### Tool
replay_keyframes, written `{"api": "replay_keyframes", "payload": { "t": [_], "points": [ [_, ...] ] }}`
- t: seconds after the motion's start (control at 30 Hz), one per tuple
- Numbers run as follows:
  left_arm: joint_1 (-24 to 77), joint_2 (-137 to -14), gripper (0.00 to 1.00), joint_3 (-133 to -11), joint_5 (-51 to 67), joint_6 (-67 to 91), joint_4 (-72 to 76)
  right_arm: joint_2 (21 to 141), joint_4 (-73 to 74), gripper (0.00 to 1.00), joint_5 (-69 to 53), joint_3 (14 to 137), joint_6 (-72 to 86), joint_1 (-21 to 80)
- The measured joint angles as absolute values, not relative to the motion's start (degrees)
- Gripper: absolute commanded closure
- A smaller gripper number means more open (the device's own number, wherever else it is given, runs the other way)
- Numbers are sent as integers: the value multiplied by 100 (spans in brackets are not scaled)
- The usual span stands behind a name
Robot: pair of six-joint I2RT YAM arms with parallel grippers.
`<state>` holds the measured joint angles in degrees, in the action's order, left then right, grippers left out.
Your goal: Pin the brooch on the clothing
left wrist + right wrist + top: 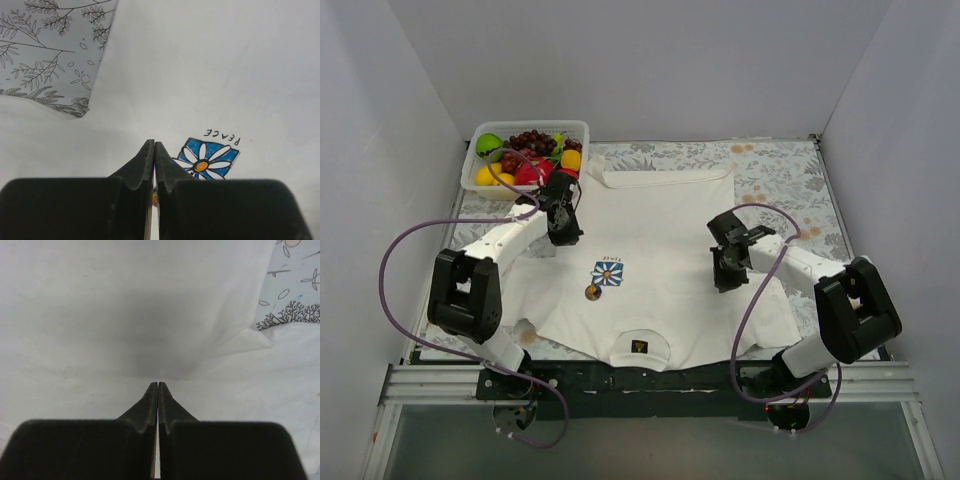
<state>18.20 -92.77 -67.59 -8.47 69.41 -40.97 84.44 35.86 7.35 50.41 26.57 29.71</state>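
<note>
The white T-shirt [660, 220] lies flat on the table, neck towards the arms, with its dark neck label [639, 347] at the near edge. The blue-and-white daisy print [608, 272] is on the chest and also shows in the left wrist view [206, 160]. The small dark round brooch [592, 292] lies on the shirt just below-left of the print. My left gripper [565, 238] is shut and empty over the shirt's far left part [154, 144]. My right gripper [723, 283] is shut and empty over plain white cloth on the right [158, 384].
A clear plastic basket [525, 124] of fruit stands at the back left, close behind my left arm. A floral-patterned tablecloth [770, 170] covers the table under the shirt. White walls enclose the left, back and right sides.
</note>
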Motion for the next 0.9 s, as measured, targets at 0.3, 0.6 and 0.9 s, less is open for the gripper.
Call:
{"api": "replay_keyframes", "payload": {
  "t": [0.3,0.6,0.9],
  "points": [
    [1649,-9277,100,-6755,-541,6904,-4003,8785,3658,99,902,4862,2792,2963],
    [1297,-9319,100,-6768,-788,6742,-4506,8823,3752,99,829,4915,2792,2644],
    [1234,-9793,100,-6779,-1166,6667,-5017,9203,4064,99,1426,5308,2445,2434]
  ]
}}
